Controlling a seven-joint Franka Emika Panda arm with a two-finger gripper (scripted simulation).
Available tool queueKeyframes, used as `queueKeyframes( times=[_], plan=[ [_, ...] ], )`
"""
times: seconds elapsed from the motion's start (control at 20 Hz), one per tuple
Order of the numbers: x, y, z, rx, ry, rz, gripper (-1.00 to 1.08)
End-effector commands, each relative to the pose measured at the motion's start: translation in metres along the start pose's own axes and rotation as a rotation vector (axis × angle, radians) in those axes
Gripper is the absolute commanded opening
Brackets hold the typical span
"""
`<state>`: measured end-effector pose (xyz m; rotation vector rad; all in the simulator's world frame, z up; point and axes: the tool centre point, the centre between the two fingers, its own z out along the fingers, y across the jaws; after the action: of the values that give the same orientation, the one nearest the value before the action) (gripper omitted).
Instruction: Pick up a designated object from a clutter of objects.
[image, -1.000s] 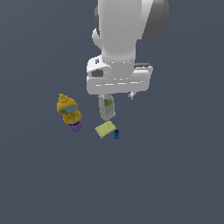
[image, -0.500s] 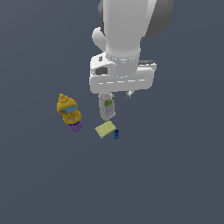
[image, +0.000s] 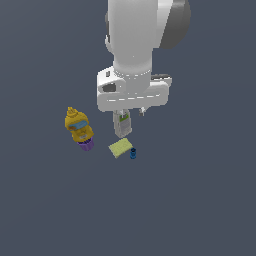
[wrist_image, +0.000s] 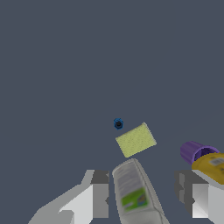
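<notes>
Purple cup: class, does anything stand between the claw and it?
Yes. The yellow blue-banded bottle lies against the purple cup, partly covering it. The grey-white bottle sits between the open claw fingers, off target.

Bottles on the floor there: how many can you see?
2. The yellow blue-banded bottle lies at the exterior view's left, against the purple cup. The grey-white bottle lies under the gripper, between its fingers. None seems hidden.

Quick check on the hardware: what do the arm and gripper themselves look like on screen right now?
The arm is a glossy white cylinder with a dark grey rounded joint cap. Below it sits a white, boxy hand block with a dark recess. In the wrist view the gripper shows two blocky fingers, white with dark grey tips. No cables or markings are visible.
</notes>
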<state>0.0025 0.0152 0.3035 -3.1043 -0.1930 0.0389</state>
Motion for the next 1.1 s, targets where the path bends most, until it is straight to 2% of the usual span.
queueKeyframes(
  times=[0.0, 0.35, 1.05],
  plan=[
    [0.001, 0.009, 0.007, 0.006, -0.005, -0.01, 0.28],
    [0.003, 0.048, 0.034, 0.034, -0.022, -0.055, 0.28],
    [-0.011, 0.153, 0.11, 0.1, -0.045, -0.164, 0.28]
  ],
)
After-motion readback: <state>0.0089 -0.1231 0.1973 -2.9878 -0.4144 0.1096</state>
